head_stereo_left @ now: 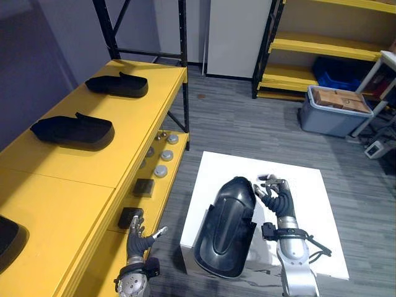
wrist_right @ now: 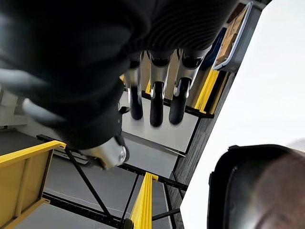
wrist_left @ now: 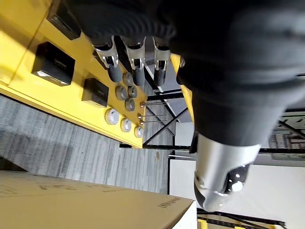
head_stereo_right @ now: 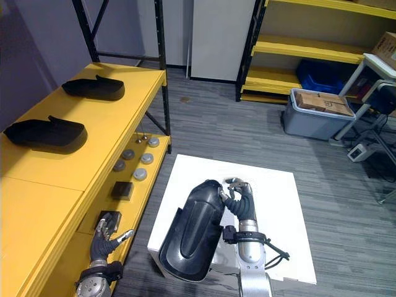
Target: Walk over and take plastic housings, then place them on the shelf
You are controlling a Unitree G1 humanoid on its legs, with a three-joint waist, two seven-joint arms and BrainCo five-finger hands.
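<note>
A long black plastic housing [head_stereo_left: 228, 226] lies on a white table [head_stereo_left: 309, 204], its near end overhanging the front edge. My right hand [head_stereo_left: 276, 197] is open right beside the housing's far right edge, with nothing between its fingers [wrist_right: 157, 102]; the housing's rim [wrist_right: 257, 186] shows just past them. Low at the left, my left hand [head_stereo_left: 140, 237] is open and empty next to the yellow rack's lower shelf [head_stereo_left: 166, 179]. Two more black housings [head_stereo_left: 74, 130] [head_stereo_left: 117, 85] lie on the rack's yellow top shelf [head_stereo_left: 93, 167], and part of a third [head_stereo_left: 9, 238] shows at the left edge.
Small black boxes [head_stereo_left: 143, 187] and grey round discs [head_stereo_left: 162, 162] lie on the rack's lower shelf. A grey bin holding a cardboard box [head_stereo_left: 337, 108] stands on the floor at the back right, in front of another yellow shelving unit [head_stereo_left: 322, 46]. Grey carpet separates rack and table.
</note>
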